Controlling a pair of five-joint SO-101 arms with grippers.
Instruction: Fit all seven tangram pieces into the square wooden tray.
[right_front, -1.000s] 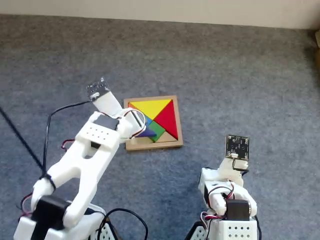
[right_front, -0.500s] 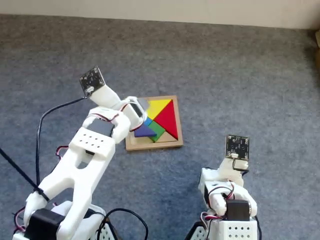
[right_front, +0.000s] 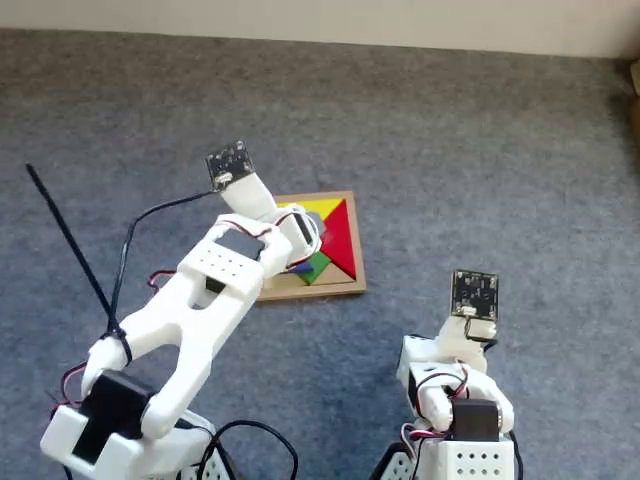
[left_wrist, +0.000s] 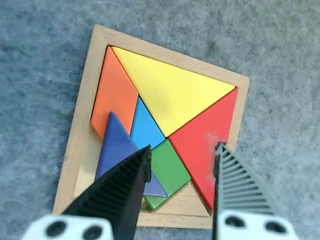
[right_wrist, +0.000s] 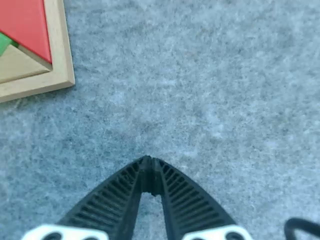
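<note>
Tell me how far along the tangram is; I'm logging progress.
Done: the yellow triangle, red triangle, orange piece, light blue triangle and green square lie flat in the tray. In hand: nothing; the open left gripper hovers over the tray. Remaining: the dark blue triangle lies askew, tip over the green square, with bare wood beside it; I count six pieces. Right gripper: shut, over the carpet.

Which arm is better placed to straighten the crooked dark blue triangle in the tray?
Left. The left gripper, open, hangs over the dark blue triangle in the tray; the right gripper is shut over carpet, beside the tray.
</note>
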